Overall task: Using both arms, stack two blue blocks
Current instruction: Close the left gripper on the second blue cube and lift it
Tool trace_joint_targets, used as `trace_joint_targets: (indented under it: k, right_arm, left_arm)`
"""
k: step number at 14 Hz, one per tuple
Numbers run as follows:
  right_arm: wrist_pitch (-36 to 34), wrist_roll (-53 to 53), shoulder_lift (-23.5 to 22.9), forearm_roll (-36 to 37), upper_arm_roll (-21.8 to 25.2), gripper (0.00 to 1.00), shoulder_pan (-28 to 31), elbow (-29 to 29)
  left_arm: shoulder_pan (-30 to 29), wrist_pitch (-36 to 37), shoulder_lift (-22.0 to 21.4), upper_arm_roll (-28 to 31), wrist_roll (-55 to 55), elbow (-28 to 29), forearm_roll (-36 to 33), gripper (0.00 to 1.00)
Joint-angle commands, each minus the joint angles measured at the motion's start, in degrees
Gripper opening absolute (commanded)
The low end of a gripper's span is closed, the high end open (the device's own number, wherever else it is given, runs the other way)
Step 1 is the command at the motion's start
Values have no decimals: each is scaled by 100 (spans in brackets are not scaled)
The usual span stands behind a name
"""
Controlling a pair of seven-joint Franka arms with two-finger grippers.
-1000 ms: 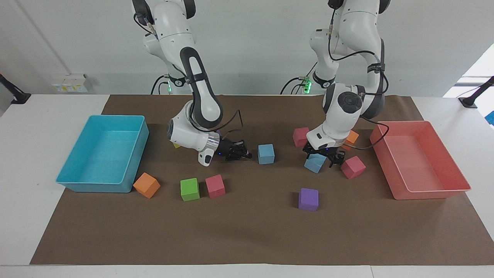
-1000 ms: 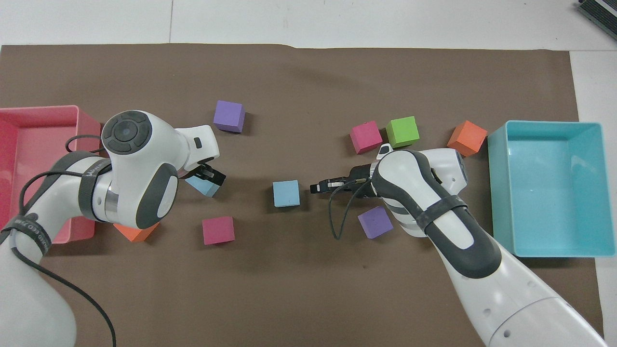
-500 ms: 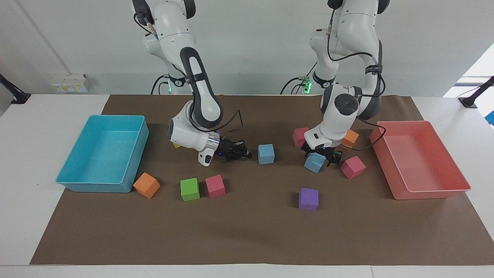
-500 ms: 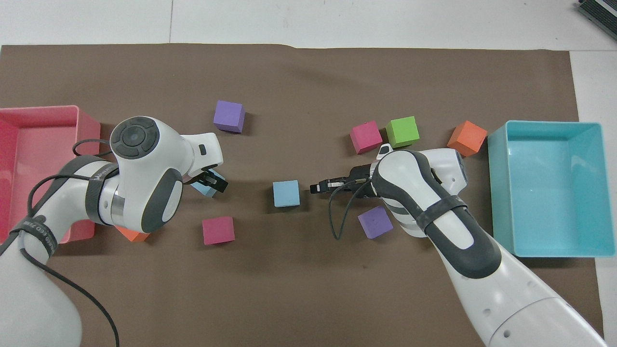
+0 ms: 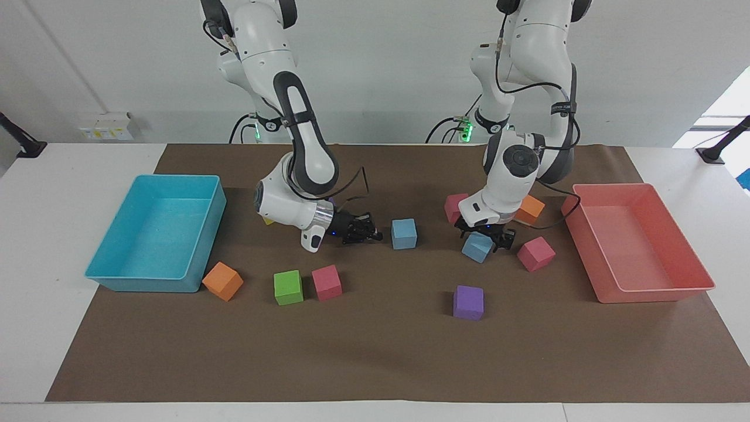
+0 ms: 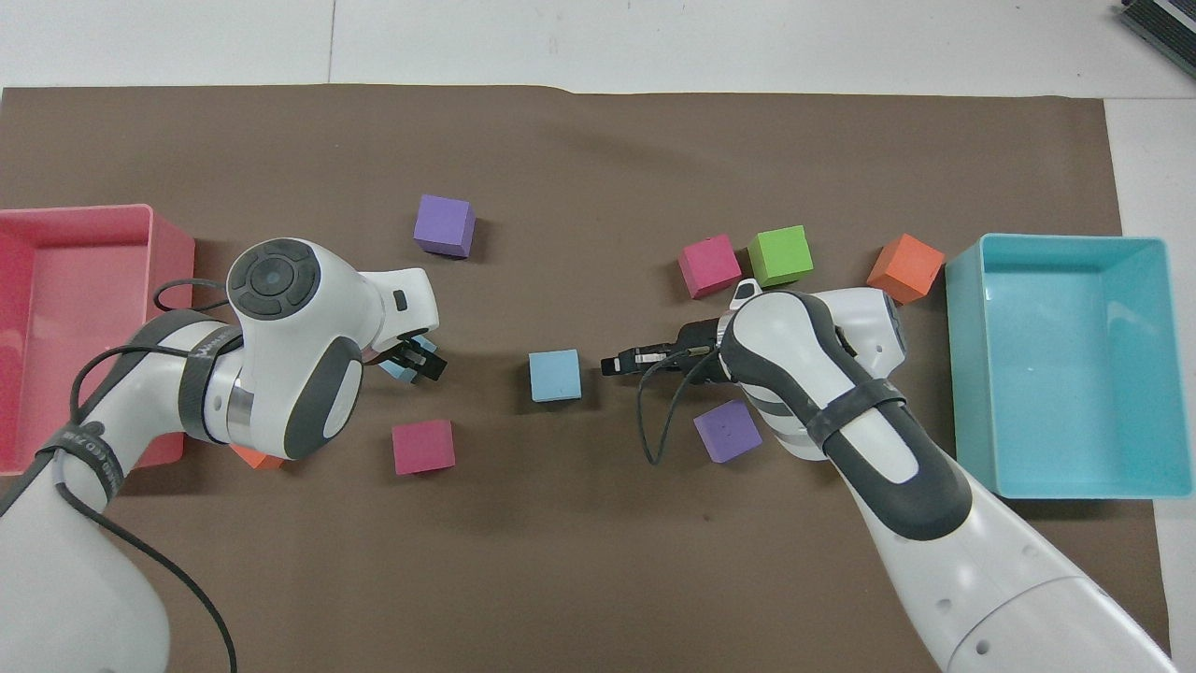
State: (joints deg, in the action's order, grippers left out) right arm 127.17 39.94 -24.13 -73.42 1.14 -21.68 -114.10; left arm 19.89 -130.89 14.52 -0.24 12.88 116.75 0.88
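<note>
One blue block [image 5: 404,233] [image 6: 555,375] sits on the brown mat near the table's middle. Beside it, toward the right arm's end, my right gripper [image 5: 375,235] [image 6: 613,363] is low and slants downward with its fingertips shut, empty and a little apart from the block. The other blue block [image 5: 476,247] rests turned at an angle toward the left arm's end. My left gripper [image 5: 487,235] [image 6: 418,356] points down over this block, open, with a finger on each side of it. In the overhead view the gripper covers most of that block [image 6: 396,370].
A turquoise tray [image 5: 140,284] stands at the right arm's end and a pink tray [image 5: 650,293] at the left arm's end. Pink cubes [image 5: 535,253] [image 5: 455,206], an orange cube [image 5: 531,208] and a purple cube [image 5: 468,302] lie around the left gripper. Orange [image 5: 222,281], green [image 5: 288,287] and pink [image 5: 326,282] cubes lie farther out.
My left arm has shifted slightly toward the table's middle, and its gripper has settled closer around the angled blue block. The right arm has not moved.
</note>
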Motion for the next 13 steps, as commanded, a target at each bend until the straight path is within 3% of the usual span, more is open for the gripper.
trace_joint_targets:
  k: [1, 3, 7, 10, 13]
  right_arm:
    - [123, 216, 4, -190, -26, 0, -12, -60]
    - [123, 216, 4, -190, -26, 0, -12, -60]
    - [123, 208, 4, -190, -26, 0, -12, -60]
    - [123, 208, 4, -190, -26, 0, -12, -60]
    - [123, 208, 4, -190, -26, 0, -12, -60]
  left_arm:
    - [182, -147, -29, 129, 5, 102, -9, 35]
    - [182, -112, -29, 129, -126, 76, -9, 7]
    - [182, 10, -107, 129, -400, -222, -18, 4]
    - [208, 615, -108, 121, -522, -897, -35, 5]
    - [602, 943, 33, 103, -1642, -1401, -35, 5]
